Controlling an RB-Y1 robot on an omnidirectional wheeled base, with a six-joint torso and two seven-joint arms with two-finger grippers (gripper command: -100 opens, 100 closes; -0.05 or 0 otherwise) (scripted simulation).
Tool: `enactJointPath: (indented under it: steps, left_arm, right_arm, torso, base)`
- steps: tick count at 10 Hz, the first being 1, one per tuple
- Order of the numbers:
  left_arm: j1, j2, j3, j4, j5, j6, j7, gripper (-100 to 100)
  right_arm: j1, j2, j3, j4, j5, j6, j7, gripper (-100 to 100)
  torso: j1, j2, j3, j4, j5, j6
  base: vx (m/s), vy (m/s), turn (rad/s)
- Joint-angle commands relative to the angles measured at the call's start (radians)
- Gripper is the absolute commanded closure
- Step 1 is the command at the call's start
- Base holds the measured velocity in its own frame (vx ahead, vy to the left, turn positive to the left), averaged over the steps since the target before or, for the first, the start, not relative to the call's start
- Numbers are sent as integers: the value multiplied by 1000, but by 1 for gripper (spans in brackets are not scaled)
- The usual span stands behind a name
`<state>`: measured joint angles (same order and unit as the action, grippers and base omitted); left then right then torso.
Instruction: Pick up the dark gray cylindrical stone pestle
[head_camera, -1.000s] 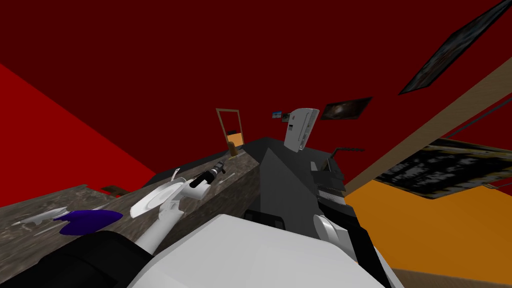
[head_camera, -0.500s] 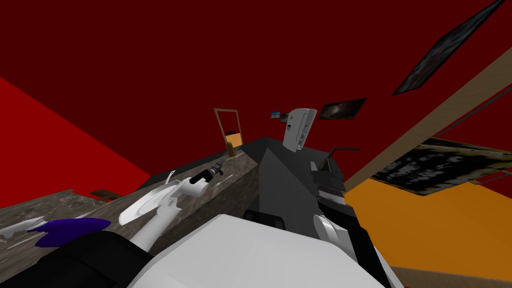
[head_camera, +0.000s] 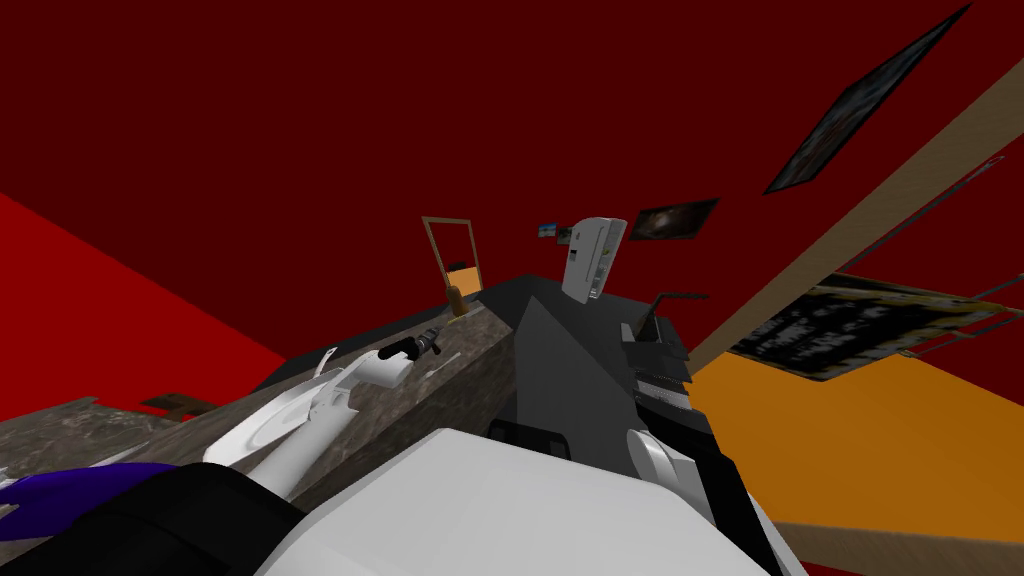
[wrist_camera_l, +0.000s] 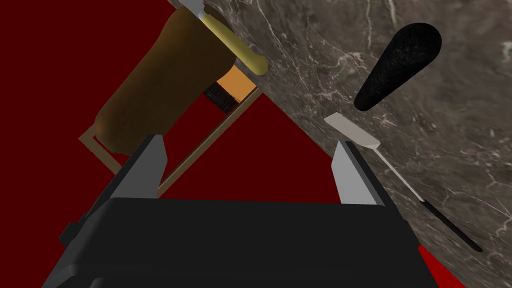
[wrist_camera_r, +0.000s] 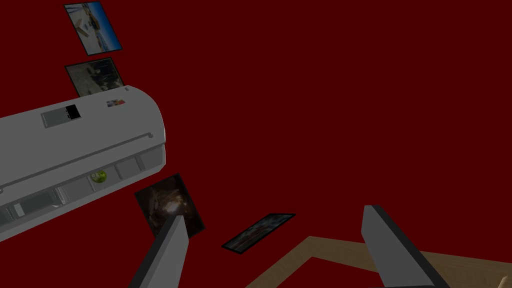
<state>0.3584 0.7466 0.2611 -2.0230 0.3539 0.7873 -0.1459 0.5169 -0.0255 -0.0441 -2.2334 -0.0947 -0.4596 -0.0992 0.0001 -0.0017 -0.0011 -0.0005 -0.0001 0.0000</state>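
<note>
Nothing legible anywhere — the small badge (wrist_camera_r: 116, 103) on the white unit (wrist_camera_r: 85, 150) is unreadable

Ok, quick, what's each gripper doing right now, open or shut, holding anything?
Left gripper: open, holding nothing; the dark pestle stands on the counter, outside the fingers.
Right gripper: open, holding nothing.

The left hand (wrist_camera_l: 248, 141) is seen with its fingers spread wide and nothing held between them. Beyond one finger, a black tapered pestle (wrist_camera_l: 397, 65) stands upright on the marbled grey counter (wrist_camera_l: 450, 130), with a pale-bladed spatula (wrist_camera_l: 352, 132) just beside it.
</note>
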Motion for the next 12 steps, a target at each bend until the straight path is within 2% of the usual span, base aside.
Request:
enactJointPath:
  steps: [1, 2, 3, 4, 5, 6, 7, 8, 9, 10, 11, 12]
  left_arm:
    - [2, 13, 6, 12, 17, 47, -14, -100]
    - [-4, 35, 14, 38, 48, 76, -37, -100]
    - [-4, 35, 14, 38, 48, 103, -37, -100]
    - [-10, 55, 21, 65, 79, 132, -60, -100]
    - [-10, 55, 21, 65, 79, 157, -60, -100]
    - [-15, 74, 27, 91, 109, 189, -84, -100]
    - [-15, 74, 27, 91, 109, 209, -84, -100]
    - [-20, 91, 32, 117, 140, 241, -108, -100]
    - [-20, 91, 32, 117, 140, 258, -108, -100]
    - [-25, 107, 36, 143, 169, 293, -131, -100]
    - [-25, 107, 36, 143, 169, 304, -131, -100]
    - [-30, 121, 39, 169, 198, 345, -155, -100]
  right_arm:
    - [0, 0, 0, 0, 0, 0, 0, 0]
    - [0, 0, 0, 0, 0, 0, 0, 0]
    - [0, 0, 0, 0, 0, 0, 0, 0]
    - [0, 0, 0, 0, 0, 0, 0, 0]
    - [0, 0, 0, 0, 0, 0, 0, 0]
    - [0, 0, 0, 0, 0, 0, 0, 0]
    - [0, 0, 0, 0, 0, 0, 0, 0]
    - [0, 0, 0, 0, 0, 0, 0, 0]
    - [0, 0, 0, 0, 0, 0, 0, 0]
    - [0, 0, 0, 0, 0, 0, 0, 0]
    - [0, 0, 0, 0, 0, 0, 0, 0]
    - [0, 0, 0, 0, 0, 0, 0, 0]
  torso:
    - [0, 0, 0, 0, 0, 0]
    - [0, 0, 0, 0, 0, 0]
    - [0, 0, 0, 0, 0, 0]
    - [0, 1, 0, 0, 0, 0]
    - [0, 0, 0, 0, 0, 0]
    - [0, 0, 0, 0, 0, 0]
    - [0, 1, 0, 0, 0, 0]
    - [1, 1, 0, 0, 0, 0]
    - [1, 1, 0, 0, 0, 0]
    - [1, 1, 0, 0, 0, 0]
    - [1, 1, 0, 0, 0, 0]
    - [1, 1, 0, 0, 0, 0]
  base:
    - [21, -1, -47]
    - [24, 0, -77]
    - [21, 3, -41]
    - [30, 2, -79]
    - [23, 4, -49]
    - [22, 6, -93]
    - [19, 9, -49]
    - [21, 16, -94]
    - [18, 15, -51]
    - [20, 14, -93]
    - [18, 12, -46]
    - [19, 14, -90]
